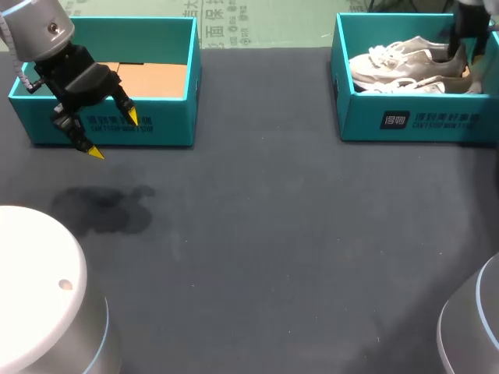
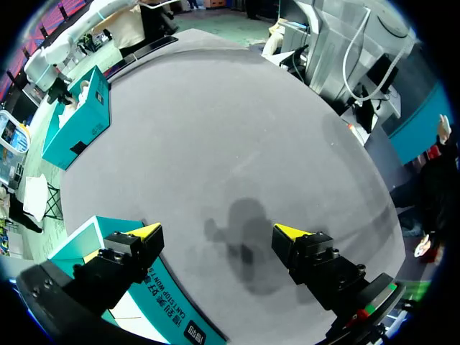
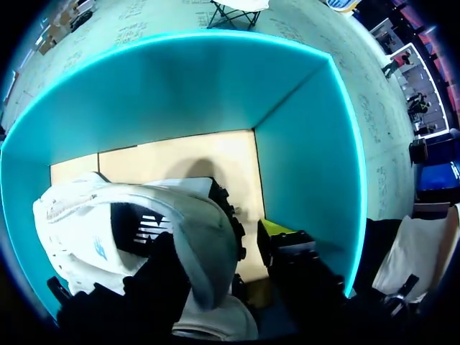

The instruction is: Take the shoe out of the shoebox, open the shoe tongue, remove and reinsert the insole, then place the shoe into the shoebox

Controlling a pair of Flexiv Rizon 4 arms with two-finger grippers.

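Sneaker (image 3: 79, 223), white, lies in the right teal shoebox (image 1: 405, 118). The right gripper (image 3: 219, 241) straddles its heel, one finger inside the collar and the yellow-tipped one just behind, not pinching. The left gripper (image 1: 113, 135) hangs wide open and empty at the front wall of the left teal box (image 1: 168, 125).

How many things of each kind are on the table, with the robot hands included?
teal shoeboxes: 2
white shoes: 2
robot hands: 2
total: 6
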